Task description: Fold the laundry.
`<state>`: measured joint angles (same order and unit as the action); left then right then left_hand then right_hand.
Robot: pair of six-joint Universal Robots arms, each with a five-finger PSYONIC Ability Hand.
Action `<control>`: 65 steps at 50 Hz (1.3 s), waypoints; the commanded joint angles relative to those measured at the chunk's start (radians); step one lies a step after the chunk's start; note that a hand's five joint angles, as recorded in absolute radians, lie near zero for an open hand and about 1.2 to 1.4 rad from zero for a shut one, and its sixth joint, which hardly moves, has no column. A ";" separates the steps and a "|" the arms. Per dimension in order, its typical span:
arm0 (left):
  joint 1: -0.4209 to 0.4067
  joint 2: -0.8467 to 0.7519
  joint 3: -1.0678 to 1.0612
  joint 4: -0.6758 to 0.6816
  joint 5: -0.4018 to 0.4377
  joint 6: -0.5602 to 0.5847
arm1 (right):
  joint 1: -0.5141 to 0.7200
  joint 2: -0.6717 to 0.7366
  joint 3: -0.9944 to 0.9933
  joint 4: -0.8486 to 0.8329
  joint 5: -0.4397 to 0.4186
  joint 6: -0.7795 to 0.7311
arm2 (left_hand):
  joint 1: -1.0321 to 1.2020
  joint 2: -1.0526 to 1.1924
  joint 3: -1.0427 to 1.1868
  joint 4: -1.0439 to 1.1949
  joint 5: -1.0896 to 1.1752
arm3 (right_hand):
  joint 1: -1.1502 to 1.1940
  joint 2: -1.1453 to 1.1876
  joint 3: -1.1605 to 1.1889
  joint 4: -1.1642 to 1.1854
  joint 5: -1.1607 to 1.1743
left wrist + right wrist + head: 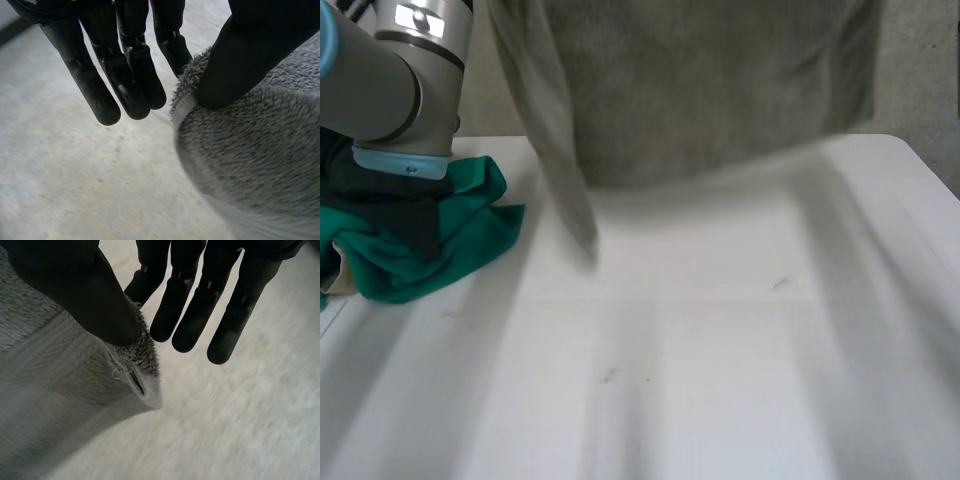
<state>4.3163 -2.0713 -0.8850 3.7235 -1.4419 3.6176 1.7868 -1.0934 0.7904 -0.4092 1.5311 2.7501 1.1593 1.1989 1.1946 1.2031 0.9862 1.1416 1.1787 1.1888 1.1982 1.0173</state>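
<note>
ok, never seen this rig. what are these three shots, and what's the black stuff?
It is a two-armed robot at a white table, folding laundry. The head view looks down from between the arms; the left arm shows there. The other two come from cameras on each wrist, looking along the palm, so the black things are its own hands. The left hand and the right hand each pinch an edge of a grey towel under the thumb and hold it up over the table. A green cloth lies bunched beside the left arm.
</note>
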 commanded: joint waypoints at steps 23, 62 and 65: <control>-0.072 -0.001 -0.801 -0.114 -0.089 -0.007 | -0.102 -0.005 0.727 0.214 -0.184 -0.078 | 0.237 0.197 0.202 0.193 0.236 | 0.255 0.218 0.207 0.198 0.204; 0.116 0.114 -0.887 -0.303 0.198 -0.396 | -0.149 0.012 0.770 0.214 -0.193 -0.124 | -0.532 -0.571 -0.567 -0.576 -0.533 | 0.255 0.218 0.207 0.198 0.204; 0.062 0.076 -0.865 -0.255 0.151 -0.395 | -0.149 0.012 0.774 0.214 -0.195 -0.124 | -0.541 -0.580 -0.576 -0.584 -0.542 | 0.255 0.218 0.207 0.198 0.204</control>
<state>4.4946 -1.9399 -1.7858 3.3580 -1.2289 3.2414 1.6387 -1.0814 1.5561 -0.1948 1.3376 2.6262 0.5983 0.5917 0.5933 0.5885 0.4062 1.1417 1.1788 1.1908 1.1985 1.0211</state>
